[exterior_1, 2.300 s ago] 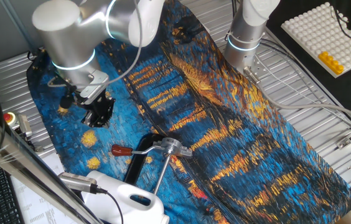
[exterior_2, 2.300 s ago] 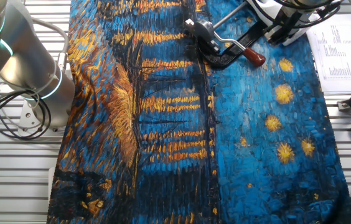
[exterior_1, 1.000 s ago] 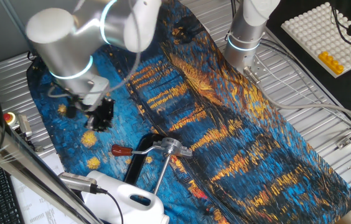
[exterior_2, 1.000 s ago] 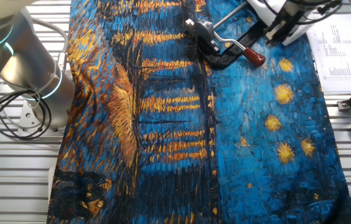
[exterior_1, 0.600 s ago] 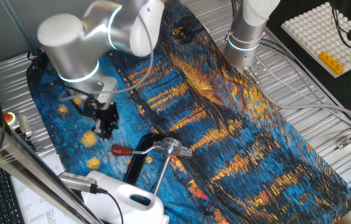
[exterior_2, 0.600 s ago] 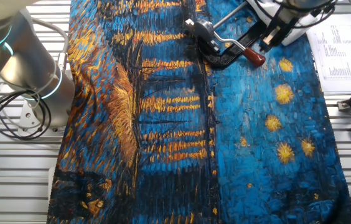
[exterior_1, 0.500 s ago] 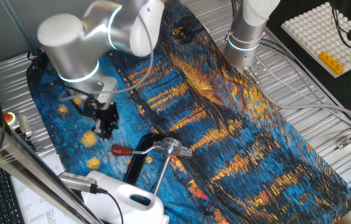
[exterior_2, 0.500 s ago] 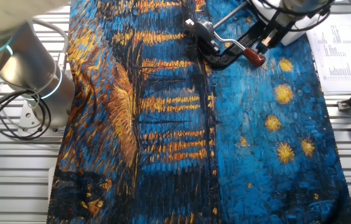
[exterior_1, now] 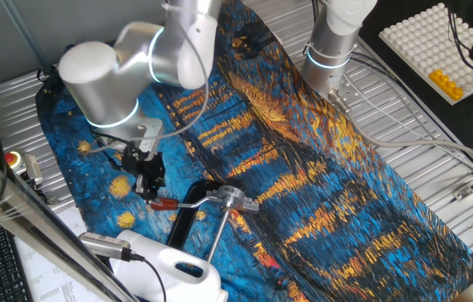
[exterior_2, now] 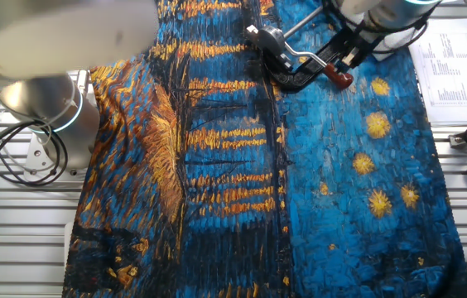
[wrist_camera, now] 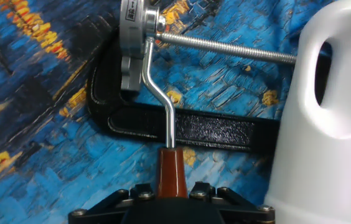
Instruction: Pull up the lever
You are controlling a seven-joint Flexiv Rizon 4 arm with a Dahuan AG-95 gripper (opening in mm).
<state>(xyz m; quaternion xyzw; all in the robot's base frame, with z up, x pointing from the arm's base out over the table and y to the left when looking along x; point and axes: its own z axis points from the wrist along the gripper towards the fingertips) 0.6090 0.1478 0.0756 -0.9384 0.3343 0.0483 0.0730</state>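
Note:
The lever [wrist_camera: 163,106] is a thin silver rod with a dark-red knob [wrist_camera: 171,174], joined to a silver hub [wrist_camera: 135,37]. It lies low over the black bar [wrist_camera: 206,127] on the painted cloth. My gripper [wrist_camera: 170,199] is open and straddles the knob, one finger on each side; no contact shows. In one fixed view the gripper [exterior_1: 151,186] sits just above the knob [exterior_1: 163,203], left of the hub [exterior_1: 231,198]. In the other fixed view the gripper [exterior_2: 350,58] hangs over the knob [exterior_2: 341,79].
A white plastic jug [wrist_camera: 325,124] stands close to the right of the knob, beside the long threaded rod [wrist_camera: 225,53]. A second arm's base [exterior_1: 333,42] stands at the cloth's far edge. A white stud board [exterior_1: 429,42] and papers [exterior_2: 453,74] lie off the cloth.
My gripper has moved down and toward the clamp, from over the blue cloth to the lever's red knob. The lever itself has not moved.

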